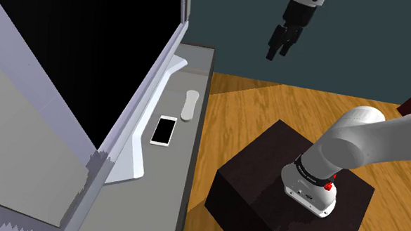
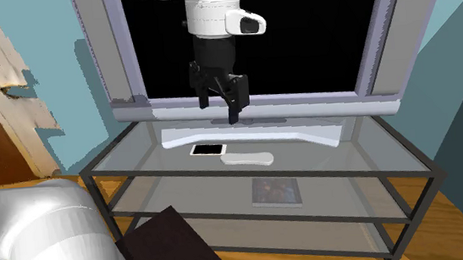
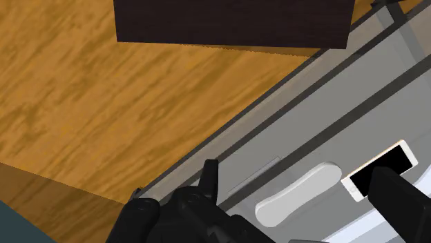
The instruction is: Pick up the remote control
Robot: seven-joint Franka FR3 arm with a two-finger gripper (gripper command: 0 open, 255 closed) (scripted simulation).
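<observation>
Phone (image 3: 387,162) partly covered by one finger (image 3: 397,203) in the wrist view; pale remote control (image 2: 248,158) in full sight, flat near the bench's (image 2: 368,155) front edge, just beside that phone. Gripper (image 2: 218,107) open, holding nothing, high up, well apart from both, free air all round.

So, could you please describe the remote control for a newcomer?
Find the big black-screened television on the glass-shelved stand. On the top shelf, before its white foot, lie two flat things: the remote is the all-white rounded bar; the phone beside it is a sharp-cornered rectangle with a screen.
</observation>
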